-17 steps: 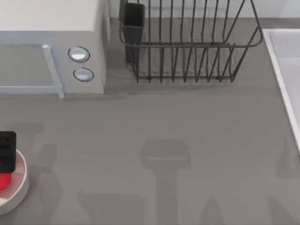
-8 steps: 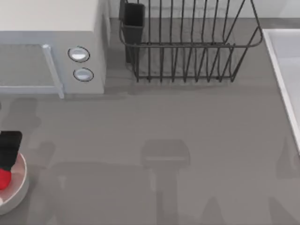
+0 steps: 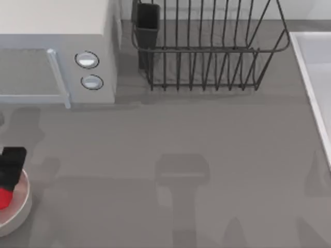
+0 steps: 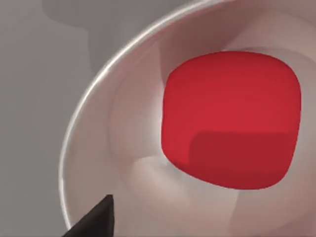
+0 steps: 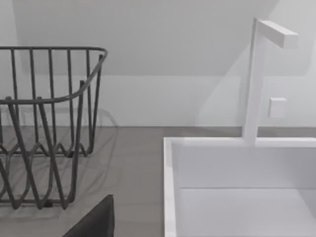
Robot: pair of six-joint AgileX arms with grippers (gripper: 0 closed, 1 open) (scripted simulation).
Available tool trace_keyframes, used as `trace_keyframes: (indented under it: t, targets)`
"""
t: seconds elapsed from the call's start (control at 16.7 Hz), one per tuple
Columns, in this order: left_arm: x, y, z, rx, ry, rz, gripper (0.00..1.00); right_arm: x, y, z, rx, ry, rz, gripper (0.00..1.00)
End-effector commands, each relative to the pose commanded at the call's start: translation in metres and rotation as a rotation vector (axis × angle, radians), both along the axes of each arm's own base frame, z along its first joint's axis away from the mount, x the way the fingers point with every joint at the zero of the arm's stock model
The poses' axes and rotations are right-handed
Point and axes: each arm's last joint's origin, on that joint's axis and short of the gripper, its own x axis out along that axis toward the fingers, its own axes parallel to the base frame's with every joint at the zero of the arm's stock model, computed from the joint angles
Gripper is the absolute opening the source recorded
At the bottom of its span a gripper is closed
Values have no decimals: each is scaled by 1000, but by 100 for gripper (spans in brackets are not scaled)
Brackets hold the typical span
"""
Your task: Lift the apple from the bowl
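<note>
Under left hand (image 3: 10,168), apple (image 3: 4,198) (half-hidden) in bowl (image 3: 20,212).

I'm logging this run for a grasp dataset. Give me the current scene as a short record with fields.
apple: red lump lying inside the bowl, not lifted
bowl: white, at the table's left edge
left gripper: over the bowl, right beside the apple
right gripper: dark fingertip near the dish rack and sink
dish rack: dark wire, far side of table
microwave, far left

Left gripper (image 3: 10,168) low at the table's left edge, 1 dark fingertip (image 4: 94,219) visible.
</note>
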Motion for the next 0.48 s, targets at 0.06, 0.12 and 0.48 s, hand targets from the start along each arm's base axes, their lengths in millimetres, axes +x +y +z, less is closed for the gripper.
trace_keyframes:
  t: [0.06,0.12,0.48]
  targets:
    - [1,0,-8,0,1,0,100,0,0,0,0,0,0,100]
    - [3,0,-17,0,0,1,100,0,0,0,0,0,0,100]
    - [3,1,-81,1,-19,3,100,0,0,0,0,0,0,100]
